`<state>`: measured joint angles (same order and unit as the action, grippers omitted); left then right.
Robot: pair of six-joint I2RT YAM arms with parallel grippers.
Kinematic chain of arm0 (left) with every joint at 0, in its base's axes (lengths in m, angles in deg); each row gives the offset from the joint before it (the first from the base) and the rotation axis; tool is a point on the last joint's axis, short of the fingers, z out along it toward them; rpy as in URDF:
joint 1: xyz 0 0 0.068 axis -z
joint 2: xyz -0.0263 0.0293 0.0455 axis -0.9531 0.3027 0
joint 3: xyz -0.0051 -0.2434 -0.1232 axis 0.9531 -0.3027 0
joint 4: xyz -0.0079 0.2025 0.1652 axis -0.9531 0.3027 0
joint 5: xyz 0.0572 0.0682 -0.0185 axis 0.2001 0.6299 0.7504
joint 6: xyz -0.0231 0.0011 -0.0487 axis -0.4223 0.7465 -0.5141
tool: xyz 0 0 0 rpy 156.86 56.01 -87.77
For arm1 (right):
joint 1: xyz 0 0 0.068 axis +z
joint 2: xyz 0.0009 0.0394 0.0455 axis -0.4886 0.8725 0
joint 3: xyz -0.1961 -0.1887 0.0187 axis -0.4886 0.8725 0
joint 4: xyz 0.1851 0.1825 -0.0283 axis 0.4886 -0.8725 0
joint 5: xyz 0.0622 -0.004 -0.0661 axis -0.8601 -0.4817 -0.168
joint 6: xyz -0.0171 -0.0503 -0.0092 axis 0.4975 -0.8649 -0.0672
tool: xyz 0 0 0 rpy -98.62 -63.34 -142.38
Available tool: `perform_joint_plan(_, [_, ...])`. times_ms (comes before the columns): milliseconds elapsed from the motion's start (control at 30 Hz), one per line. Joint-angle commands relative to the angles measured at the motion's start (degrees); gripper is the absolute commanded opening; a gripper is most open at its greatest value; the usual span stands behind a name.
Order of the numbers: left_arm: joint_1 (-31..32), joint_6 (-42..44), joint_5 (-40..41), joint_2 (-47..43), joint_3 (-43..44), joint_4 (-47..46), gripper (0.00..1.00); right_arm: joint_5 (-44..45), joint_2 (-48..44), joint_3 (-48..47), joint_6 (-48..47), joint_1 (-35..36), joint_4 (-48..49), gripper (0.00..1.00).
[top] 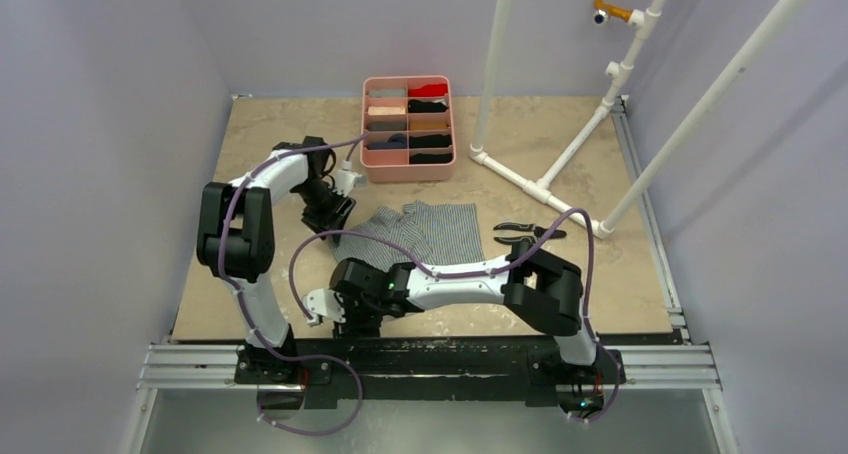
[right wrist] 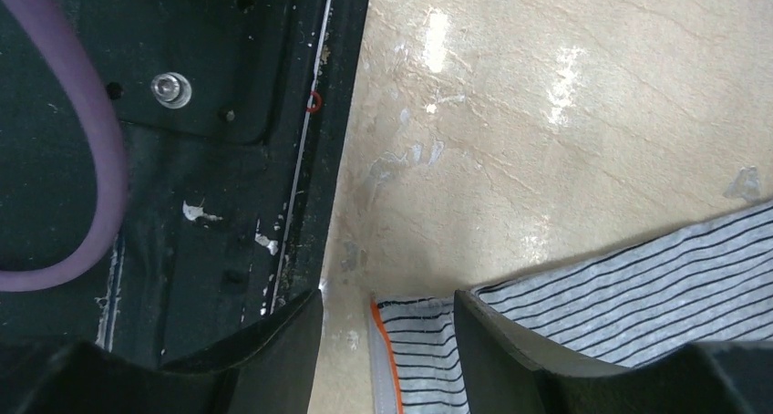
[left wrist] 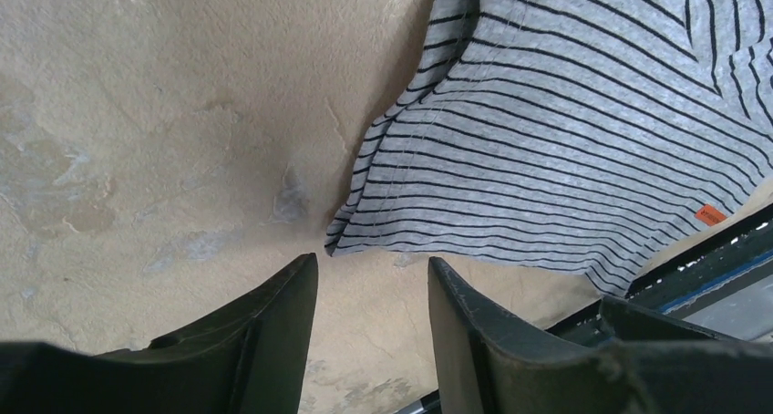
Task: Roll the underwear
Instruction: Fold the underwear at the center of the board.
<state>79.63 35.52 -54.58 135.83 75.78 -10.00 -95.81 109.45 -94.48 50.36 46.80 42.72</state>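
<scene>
1. Top external view: the grey striped underwear (top: pixel 430 229) lies spread flat near the middle of the beige table (top: pixel 600 284). It is in front of the pink divided tray (top: pixel 408 177) and just left of the black-handled pliers (top: pixel 528 232).
2. The left gripper (top: pixel 332 214) hangs at the garment's far-left corner. The right gripper (top: pixel 345 314) is low at its near-left corner, close to the table's front edge.
3. Left wrist view: the jaws stand apart and hold nothing, with bare table showing in the gap. The cloth's corner lies just beyond the fingertips (left wrist: pixel 305 273), not between them. A small orange tag (left wrist: pixel 711 215) sits on the cloth near its lower-right edge.
4. Right wrist view: these jaws are also parted, not clenched. The garment's orange-red edge (right wrist: pixel 383 341) lies in the gap. A strip of bare table separates it from one finger, while the other finger overlaps the striped cloth (whether it touches the cloth cannot be told). Nothing is pinched.
5. To the side in that same view are the dark mounting rail (right wrist: pixel 228 159) and a purple cable (right wrist: pixel 91 177).
</scene>
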Motion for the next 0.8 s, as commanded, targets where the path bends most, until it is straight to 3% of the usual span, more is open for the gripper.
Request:
perform_joint_plan(0, [0.8, -1.1, 0.3, -0.3, 1.1, -1.2, 0.44, 1.8, 1.2, -2.4, 1.0, 0.2, -0.4, 0.53])
perform_joint_plan(267, [2.6, -3.0, 4.1, -2.6, -2.1, -4.9, 0.46, 4.7, 3.1, -2.1, 0.9, 0.3, -0.7, 0.5])
perform_joint_plan(500, [2.6, -6.6, 1.8, -7.1, -5.7, -7.7, 0.48, 3.8, 3.0, -0.8, 0.3, 0.3, -1.8, 0.2])
perform_joint_plan(767, [2.8, -6.7, 0.8, -11.7, -8.6, -6.8, 0.53, 3.6, -6.2, 8.8, -1.8, 0.0, -3.5, 0.08])
